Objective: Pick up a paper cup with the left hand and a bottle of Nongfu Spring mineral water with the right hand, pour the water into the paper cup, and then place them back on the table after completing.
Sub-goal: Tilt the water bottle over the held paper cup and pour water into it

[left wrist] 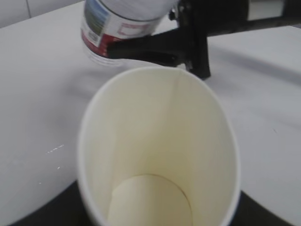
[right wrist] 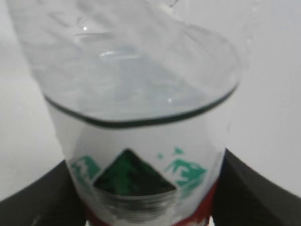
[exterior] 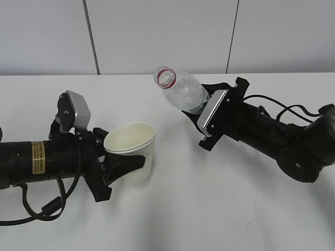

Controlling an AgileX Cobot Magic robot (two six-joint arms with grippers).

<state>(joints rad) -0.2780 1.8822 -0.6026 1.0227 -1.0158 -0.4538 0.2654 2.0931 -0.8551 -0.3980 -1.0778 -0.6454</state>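
Left pincer (exterior: 123, 163) clamps the cup (exterior: 132, 151); right pincer (exterior: 194, 107) clamps the uncapped bottle (exterior: 180, 91), tilted, mouth above the table (exterior: 220, 198) short of the cup. Next: bring mouth over rim, tip further.

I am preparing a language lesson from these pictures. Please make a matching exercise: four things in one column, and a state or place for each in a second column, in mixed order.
Things:
1. paper cup
2. water bottle
3. left claw
4. table

States:
A. white and flat, lying under both arms
B. tilted, open red-ringed mouth toward the cup, held in the right claw
C. closed around the cup, on the arm with a yellow label
D. empty inside, cream-coloured, lifted off the table

Pairs: 1-D, 2-B, 3-C, 4-A
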